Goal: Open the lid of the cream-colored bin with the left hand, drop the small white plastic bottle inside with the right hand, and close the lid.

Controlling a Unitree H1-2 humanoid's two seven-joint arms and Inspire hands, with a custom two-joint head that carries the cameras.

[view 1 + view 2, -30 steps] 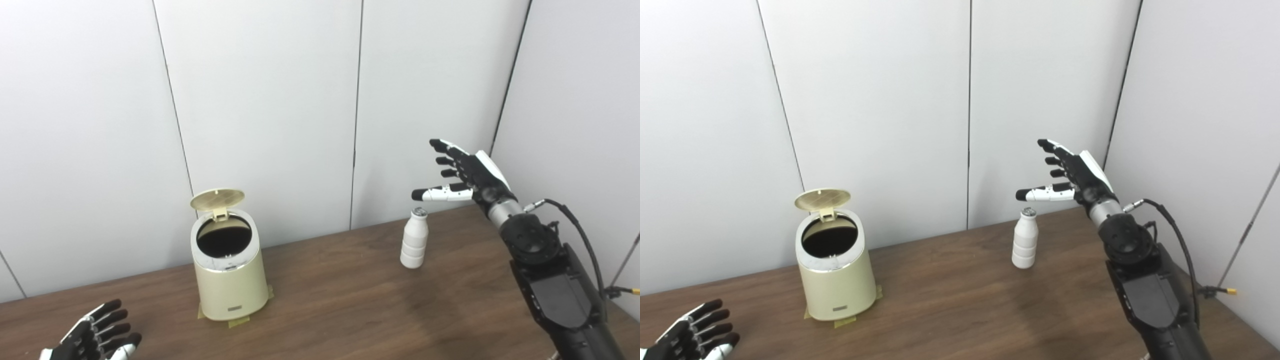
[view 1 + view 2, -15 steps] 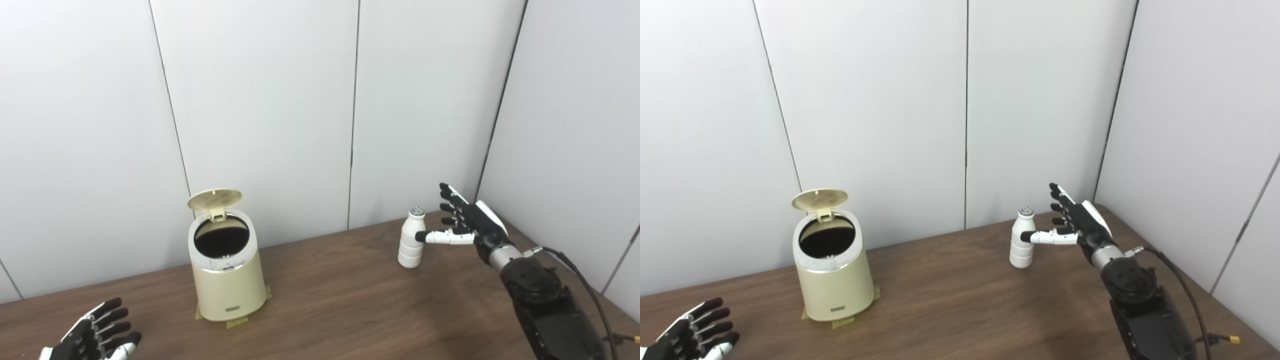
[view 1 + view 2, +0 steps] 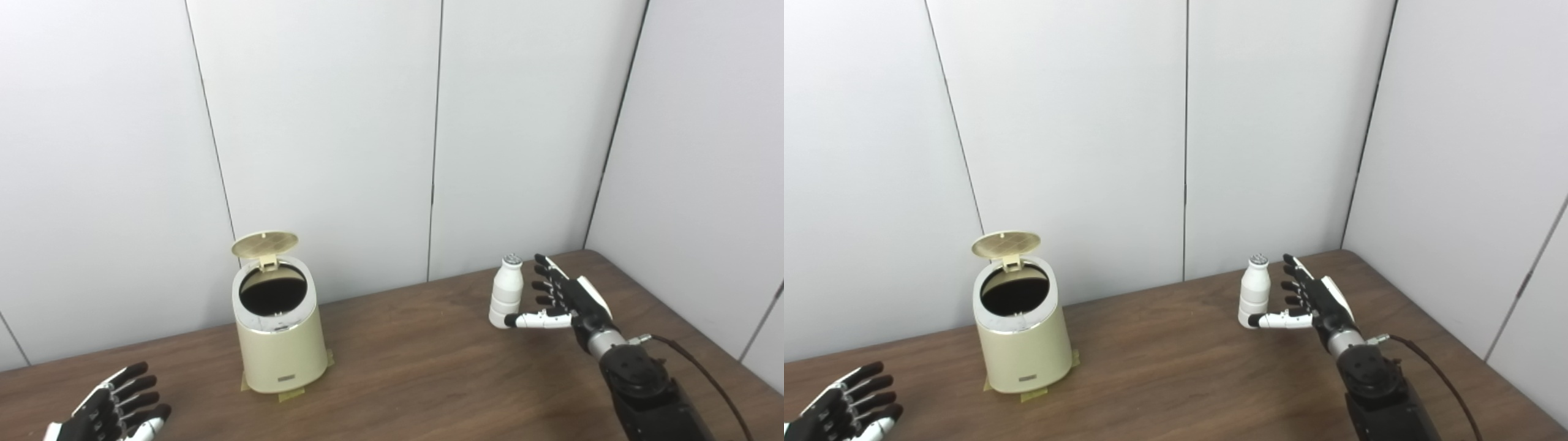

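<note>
While the cream-colored bin (image 3: 280, 331) stands on the wooden table (image 3: 416, 367) with its lid (image 3: 264, 243) raised upright on the rear hinge, its round mouth lies open and shows a dark interior. Strips of tan tape (image 3: 288, 395) show at the foot of the bin, against the table top. A small label plate sits low on the bin's front wall.

To the right of the bin, well apart from it, the small white plastic bottle (image 3: 507, 291) stands upright on the table, cap uppermost, near the table's far edge. It is not inside the bin.

The right hand (image 3: 566, 300) is just beside the bottle, on the side away from the bin. Its fingers are spread and extended forward beside the bottle; the thumb (image 3: 530, 319) reaches across low in front of the bottle's base. The hand is released and grasps nothing. Whether the thumb tip touches the bottle cannot be told.

The left hand (image 3: 116, 410) is at the near edge of the table, to the left of the bin and well apart from it. Its fingers are apart and slightly curled, holding nothing.

White wall panels (image 3: 318, 122) stand behind the bin and the table.
</note>
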